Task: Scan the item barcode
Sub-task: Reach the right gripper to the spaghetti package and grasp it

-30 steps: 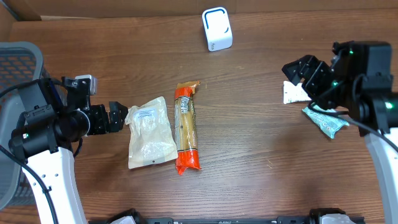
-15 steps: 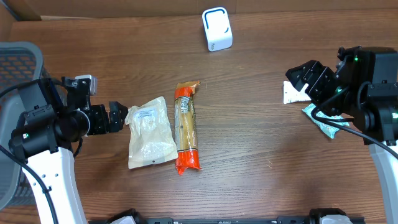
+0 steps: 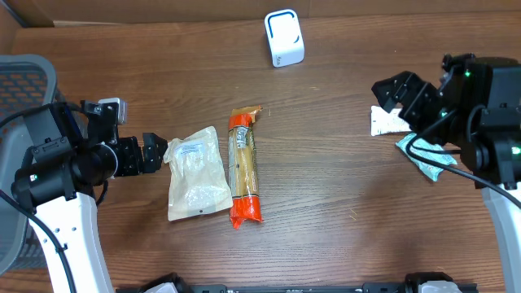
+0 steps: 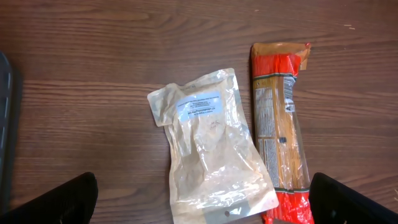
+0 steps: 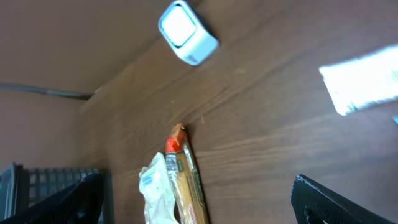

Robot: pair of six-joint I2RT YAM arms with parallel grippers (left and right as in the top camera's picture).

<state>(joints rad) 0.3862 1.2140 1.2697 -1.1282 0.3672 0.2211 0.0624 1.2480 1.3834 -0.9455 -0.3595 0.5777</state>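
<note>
At the far left we see a grey basket (image 3: 23,77) at the table's edge. Beside it is the left gripper (image 3: 156,154), jaws spread wide and holding nothing, its tips just short of the pale pouch (image 3: 198,175). That pouch lies flat on the table (image 3: 326,212) with its printed label up. Just to its right lies the long orange-ended packet (image 3: 244,167), the two nearly touching along their edges. The scanner (image 3: 284,37) (the small white box at the back) stands well apart from both. On the right, the right gripper (image 3: 396,98) hangs above the table with its jaws apart and nothing between them, partly over a white packet (image 3: 383,122) and near a teal packet (image 3: 427,159).

We judge that no item is in hand yet, so the pick comes first. The pouch is thin, slack and flat on the wood, so our fingers could slide over it or pinch only a corner. It would then droop and fold over its code. A careless approach could also shove it against the long packet. And if the barcode ends up facing away from the scanner, or the film glares, nothing will read
</note>
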